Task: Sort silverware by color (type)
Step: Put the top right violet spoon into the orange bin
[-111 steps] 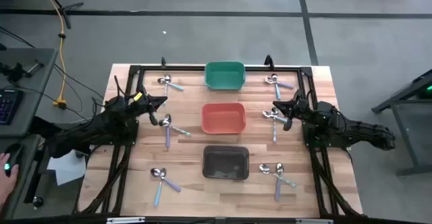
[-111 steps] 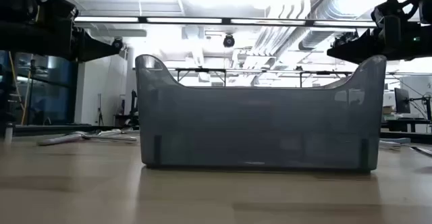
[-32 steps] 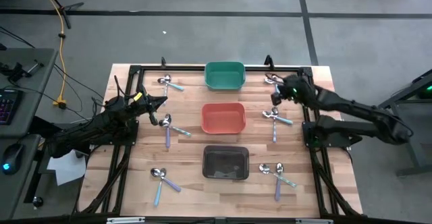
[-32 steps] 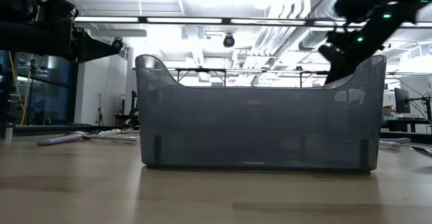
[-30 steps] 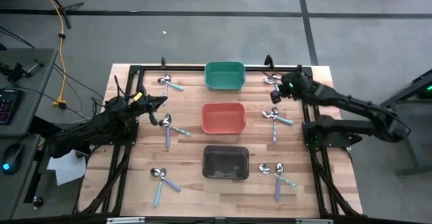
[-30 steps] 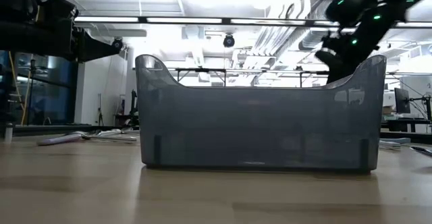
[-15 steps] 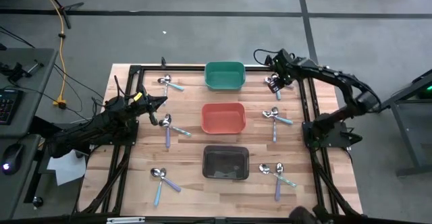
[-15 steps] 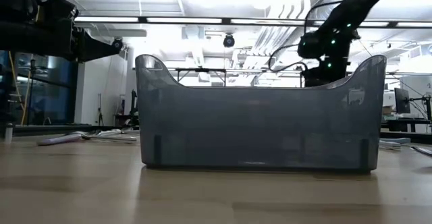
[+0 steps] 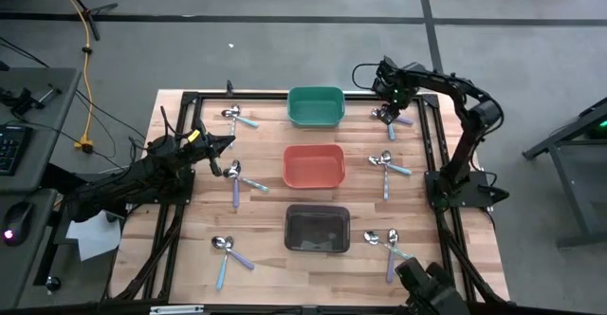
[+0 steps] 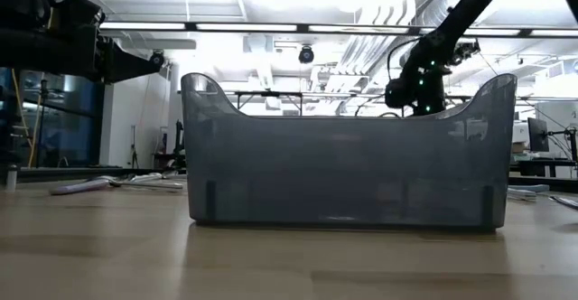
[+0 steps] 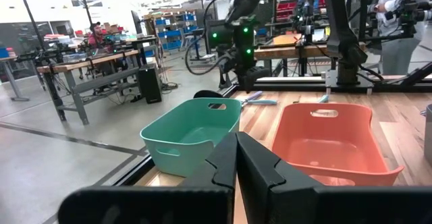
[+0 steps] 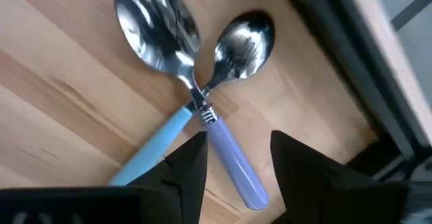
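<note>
Three bins sit in a column down the middle of the table (image 9: 266,258). Nearest the front edge is the black bin (image 9: 318,229), whose dark wall fills the low view and hides most of what lies behind it; nothing can be made out inside it from above. Next comes the red-orange bin (image 9: 314,166), then the green bin (image 9: 315,106) at the far edge, both with bare floors as seen from the left wrist.

The spoons lie in crossed pairs on either side of the bins: front left (image 9: 228,254), front right (image 9: 390,247), middle left (image 9: 236,179), middle right (image 9: 387,167), far left (image 9: 236,118) and far right (image 9: 390,119). None is in a bin.

The left gripper (image 9: 224,144) is held well above the table's left side near the middle-left pair, its fingers pressed together and holding nothing (its wrist camera shows them meeting at a point).

The right arm reaches in a high arch from its base to the far right corner, wrist bent down, with the right gripper (image 9: 388,108) poised over the far-right pair. In its wrist view the fingers (image 12: 191,164) stand apart on either side of the lavender handle (image 12: 233,160), just past where it crosses the light blue handle (image 12: 158,142); whether they touch it cannot be told. Both silver bowls lie on the wood
</note>
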Robot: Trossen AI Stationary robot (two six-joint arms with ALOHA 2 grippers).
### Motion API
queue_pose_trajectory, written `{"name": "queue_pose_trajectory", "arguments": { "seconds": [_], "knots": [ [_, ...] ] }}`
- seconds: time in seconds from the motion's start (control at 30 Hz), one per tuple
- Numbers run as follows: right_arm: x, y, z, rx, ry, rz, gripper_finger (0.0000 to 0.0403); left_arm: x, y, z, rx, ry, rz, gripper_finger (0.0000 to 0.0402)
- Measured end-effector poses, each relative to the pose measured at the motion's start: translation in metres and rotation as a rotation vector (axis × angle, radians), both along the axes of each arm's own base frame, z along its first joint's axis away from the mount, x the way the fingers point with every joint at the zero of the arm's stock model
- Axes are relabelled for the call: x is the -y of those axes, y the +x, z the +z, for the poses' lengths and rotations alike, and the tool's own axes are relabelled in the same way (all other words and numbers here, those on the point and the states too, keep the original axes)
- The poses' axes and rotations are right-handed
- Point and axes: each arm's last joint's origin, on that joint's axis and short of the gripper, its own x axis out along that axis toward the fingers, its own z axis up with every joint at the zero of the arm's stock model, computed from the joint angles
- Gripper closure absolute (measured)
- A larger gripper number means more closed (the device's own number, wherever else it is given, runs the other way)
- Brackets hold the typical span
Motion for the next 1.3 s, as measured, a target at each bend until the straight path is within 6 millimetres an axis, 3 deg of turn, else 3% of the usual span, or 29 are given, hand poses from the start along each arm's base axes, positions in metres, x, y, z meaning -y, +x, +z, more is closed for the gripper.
{"name": "queue_pose_trajectory", "arguments": {
  "seconds": [0.23, 0.7, 0.93, 1.07, 1.3],
  "knots": [
    [0.004, -0.004, -0.016, -0.025, 0.071, 0.056, 0.0272, 0.0, 0.0, 0.0, 0.0, 0.0, 0.0, 0.0401],
    [0.007, -0.009, -0.017, 0.004, 0.091, 0.07, 0.0326, 0.0, 0.0, 0.0, 0.0, 0.0, 0.0, 0.0401],
    [0.007, -0.004, -0.018, 0.002, 0.076, 0.131, 0.03, 0.0, 0.0, 0.0, 0.0, 0.0, 0.0, 0.0401],
    [0.005, 0.0, -0.018, -0.004, 0.078, 0.254, 0.028, 0.0, 0.0, 0.0, 0.0, 0.0, 0.0, 0.0401],
    [0.006, 0.003, -0.018, 0.0, 0.066, 0.317, 0.0274, 0.0, 0.0, 0.0, 0.0, 0.0, 0.0, 0.0401]
  ]
}}
